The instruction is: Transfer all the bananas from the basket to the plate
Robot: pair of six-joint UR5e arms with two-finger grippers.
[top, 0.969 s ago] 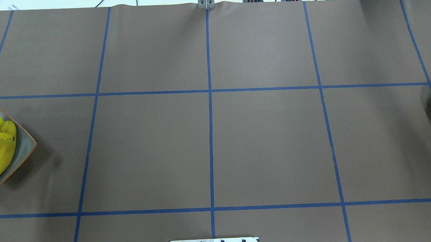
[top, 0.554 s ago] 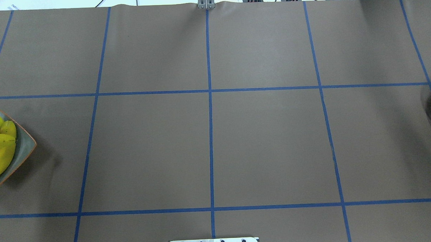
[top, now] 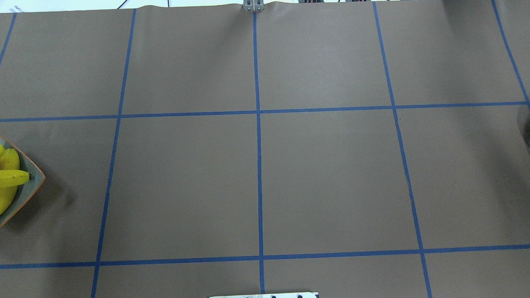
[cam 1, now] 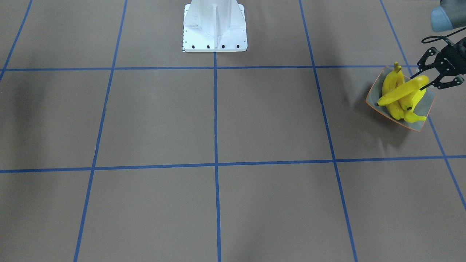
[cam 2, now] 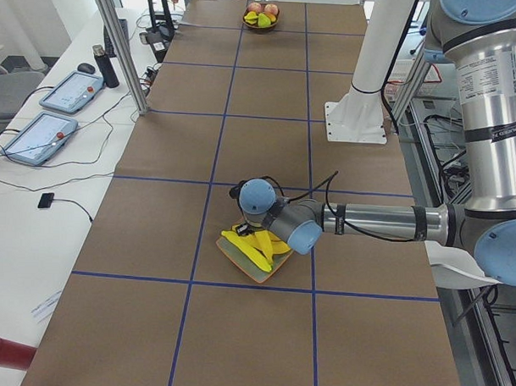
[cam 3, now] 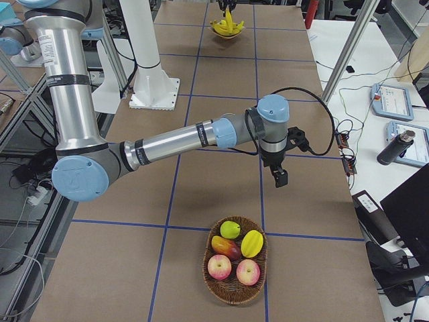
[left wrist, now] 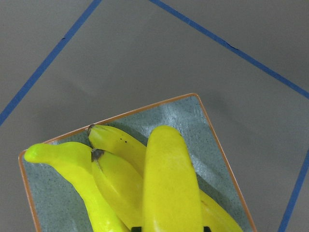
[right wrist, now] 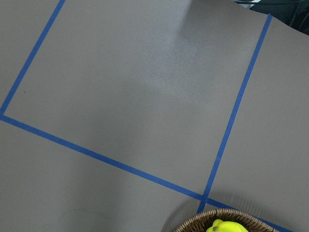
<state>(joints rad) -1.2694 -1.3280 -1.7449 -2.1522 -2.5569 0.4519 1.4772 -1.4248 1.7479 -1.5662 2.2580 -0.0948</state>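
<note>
The left gripper [cam 1: 424, 80] is clamped on one end of the top banana [cam 1: 400, 91], which lies aslant across the other bananas [cam 1: 390, 82] just below it, all within the plate [cam 1: 429, 102]. This looks like the set-down of the last banana. Next, the fingers must part and lift clear without dragging the pile. The right gripper [cam 3: 280, 176] hovers just beyond the wicker basket [cam 3: 231, 295]; its fingers are parted wide. No banana shows there.

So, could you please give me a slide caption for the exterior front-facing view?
The left end effector grips the top banana lying across other bananas on the orange-rimmed plate.
</note>
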